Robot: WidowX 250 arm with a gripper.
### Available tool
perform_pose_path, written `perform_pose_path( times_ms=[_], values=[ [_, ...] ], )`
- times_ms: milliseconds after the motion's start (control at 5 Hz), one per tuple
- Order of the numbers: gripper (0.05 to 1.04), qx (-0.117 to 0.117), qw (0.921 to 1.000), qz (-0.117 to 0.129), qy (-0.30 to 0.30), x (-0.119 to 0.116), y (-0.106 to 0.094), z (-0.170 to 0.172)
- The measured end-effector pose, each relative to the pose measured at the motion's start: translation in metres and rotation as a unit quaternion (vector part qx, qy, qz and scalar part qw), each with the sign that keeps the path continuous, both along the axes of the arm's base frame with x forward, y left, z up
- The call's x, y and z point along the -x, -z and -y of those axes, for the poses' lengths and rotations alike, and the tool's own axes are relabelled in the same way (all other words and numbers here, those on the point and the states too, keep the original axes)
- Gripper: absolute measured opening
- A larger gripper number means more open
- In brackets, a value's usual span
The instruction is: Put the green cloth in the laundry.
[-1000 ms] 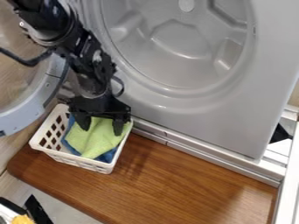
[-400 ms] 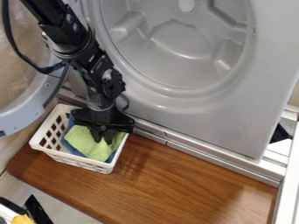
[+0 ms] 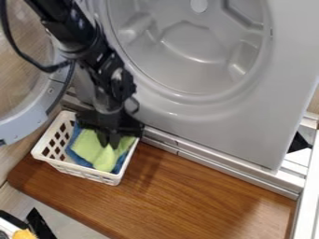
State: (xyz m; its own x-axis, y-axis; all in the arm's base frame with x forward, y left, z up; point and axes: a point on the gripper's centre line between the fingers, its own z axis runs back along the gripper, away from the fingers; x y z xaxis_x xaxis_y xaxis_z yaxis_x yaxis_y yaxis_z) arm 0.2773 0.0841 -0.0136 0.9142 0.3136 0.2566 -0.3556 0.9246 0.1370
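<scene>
So the green cloth (image 3: pixel 105 158) can go from the basket (image 3: pixel 81 172) beneath the end effector (image 3: pixel 109 143) to the drum (image 3: pixel 190 49) near it, closed tips pinch a fold.

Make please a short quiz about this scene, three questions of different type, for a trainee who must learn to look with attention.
1. True or false: the green cloth is inside the drum and outside the basket.

2. Choose one. The tool is located over:
A) the round glass door
B) the basket
C) the bare part of the wooden board

3. Fill in the missing word: beneath the green cloth there is another cloth, and its colour is ____.

Key: 1. False; 2. B; 3. blue.
</scene>
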Motion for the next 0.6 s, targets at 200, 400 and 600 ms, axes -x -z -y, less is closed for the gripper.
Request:
perform_pose_path(
  times_ms=[200,400,600],
  values=[
    [0.082,-0.023,0.9990,0.036,-0.013,-0.001,-0.040,-0.001],
    [0.083,-0.041,0.9973,0.058,-0.016,0.003,-0.071,0.005],
    [0.082,-0.044,0.9928,0.111,0.013,0.000,-0.097,0.020]
  ],
)
